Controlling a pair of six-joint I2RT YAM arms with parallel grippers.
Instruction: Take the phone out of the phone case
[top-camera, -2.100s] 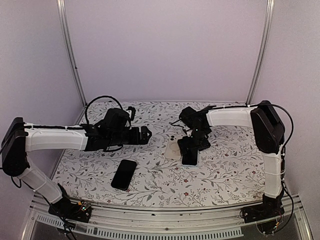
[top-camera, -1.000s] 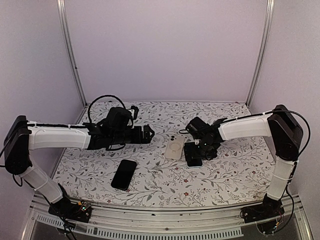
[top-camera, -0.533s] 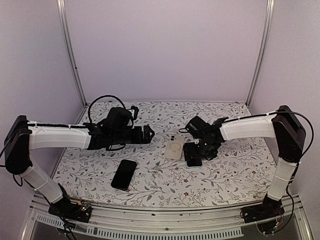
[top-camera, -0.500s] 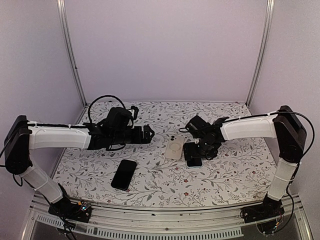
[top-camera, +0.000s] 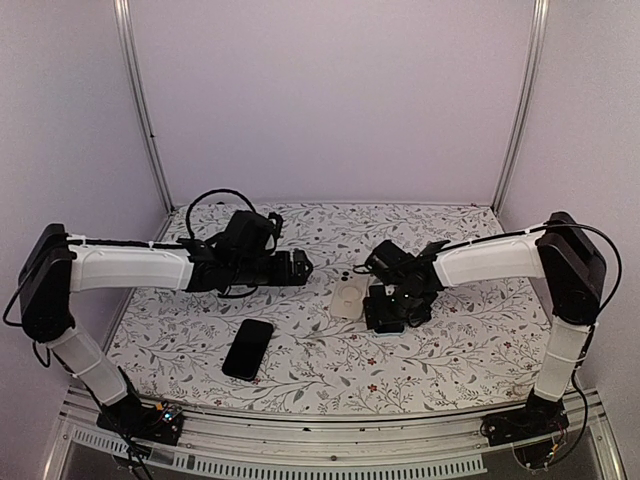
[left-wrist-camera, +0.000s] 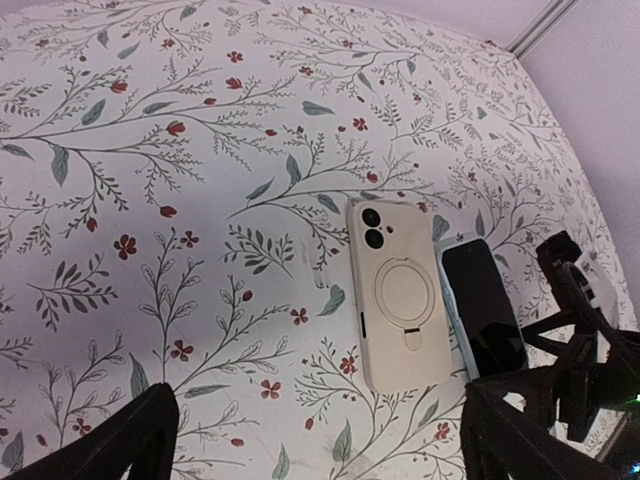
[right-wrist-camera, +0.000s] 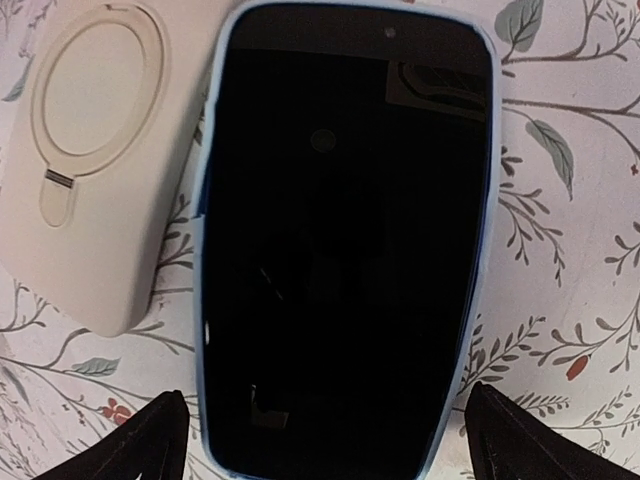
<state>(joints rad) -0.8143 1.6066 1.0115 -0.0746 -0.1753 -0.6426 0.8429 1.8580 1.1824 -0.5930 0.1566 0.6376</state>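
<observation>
A phone with a black screen sits in a light blue case (right-wrist-camera: 340, 240), lying flat and face up on the floral table. My right gripper (right-wrist-camera: 330, 440) hovers right above it, open, with one finger (right-wrist-camera: 150, 440) on each side of its near end and not touching it. In the top view the right gripper (top-camera: 386, 308) covers most of this phone. Against its left side lies a cream case (left-wrist-camera: 395, 295) back up, with a ring stand and two dark lens holes. My left gripper (top-camera: 300, 266) hangs open over bare table to the left of the cream case (top-camera: 347, 295).
A second black phone (top-camera: 248, 348) lies loose at the front left of the table. Purple walls and two metal posts (top-camera: 140, 110) close in the back and sides. The floral table (top-camera: 450, 340) ends at the rail by the arm bases.
The right gripper has slid slightly toward the front over the blue-cased phone. The left arm has reached a little further right. Both stay open; the phones have not moved.
</observation>
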